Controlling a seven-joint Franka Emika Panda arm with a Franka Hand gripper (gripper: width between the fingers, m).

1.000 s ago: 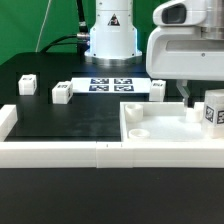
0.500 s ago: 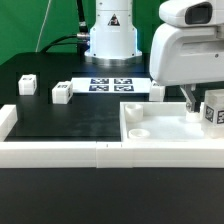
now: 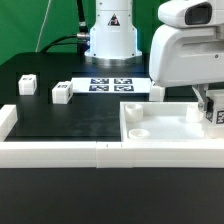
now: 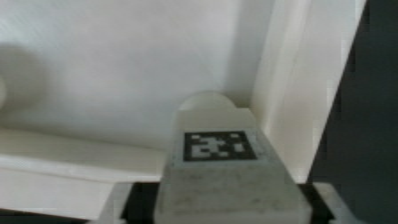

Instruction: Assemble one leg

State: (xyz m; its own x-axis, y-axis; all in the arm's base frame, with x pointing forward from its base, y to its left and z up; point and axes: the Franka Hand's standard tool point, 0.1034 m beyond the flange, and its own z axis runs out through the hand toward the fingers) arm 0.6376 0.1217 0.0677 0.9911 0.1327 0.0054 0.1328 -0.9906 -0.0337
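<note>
Exterior view: we see the arm's white wrist housing filling the upper right, with the hand (image 3: 209, 103) below it at the frame's right edge, over the large flat white panel (image 3: 160, 135) that lies on the black worktop (image 3: 60, 120). Between the fingers sits a leg (image 3: 216, 113), a small white block with its black-and-white tag facing the camera; we read the hand as clenched on that leg, closed to the block's width and no further. The leg is partly cut off by the frame edge, and we cannot tell whether its underside touches the panel or hangs just above it. Wrist view: the held leg (image 4: 217, 160) fills the centre, tag (image 4: 217, 146) toward the lens, rounded tip pointing away from the camera, with dark finger pads (image 4: 139, 197) showing close against both its sides. Past the tip we note the panel's white surface (image 4: 107, 80) and a raised white rim (image 4: 294, 70) running just beside the leg. Elsewhere in the exterior view, loose legs rest on the worktop: one at far left (image 3: 28, 84), one nearer centre (image 3: 62, 93), one just beside the marker board (image 3: 157, 91). The marker board (image 3: 110, 85) lies flat in front of the robot's base (image 3: 110, 40). A white rail (image 3: 55, 150) runs across the worktop.
</note>
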